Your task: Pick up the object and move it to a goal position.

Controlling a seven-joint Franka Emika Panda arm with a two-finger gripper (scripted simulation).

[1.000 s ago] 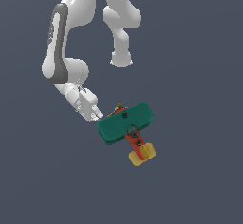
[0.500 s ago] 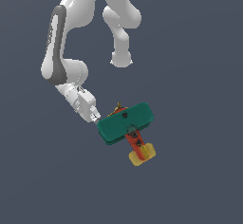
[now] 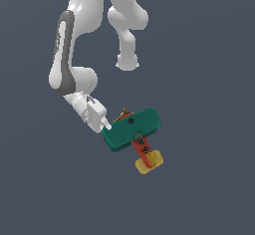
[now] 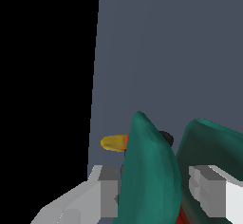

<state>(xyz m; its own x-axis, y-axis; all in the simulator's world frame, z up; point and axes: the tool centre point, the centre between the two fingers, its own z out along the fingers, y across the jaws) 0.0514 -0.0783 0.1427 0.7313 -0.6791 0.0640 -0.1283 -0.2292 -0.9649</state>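
Observation:
The object (image 3: 132, 128) is a toy biplane with teal-green wings, a red-orange body and yellow tail fins (image 3: 149, 162). In the exterior view my gripper (image 3: 105, 126) reaches down from that view's left and is open around the wings' left end. In the wrist view my two pale fingers (image 4: 109, 192) stand on either side of a teal wing (image 4: 149, 171), not closed on it. The second wing (image 4: 213, 140) runs behind the other finger. A yellowish propeller blade (image 4: 114, 143) and a small black wheel (image 4: 166, 137) show past the wing. I cannot tell whether the plane rests on the floor.
Plain grey floor (image 3: 209, 189) surrounds the plane on every side. My white arm links (image 3: 127, 25) rise above and behind the gripper. In the wrist view the grey floor (image 4: 166, 52) ends at a straight edge, with black (image 4: 47, 76) beyond it.

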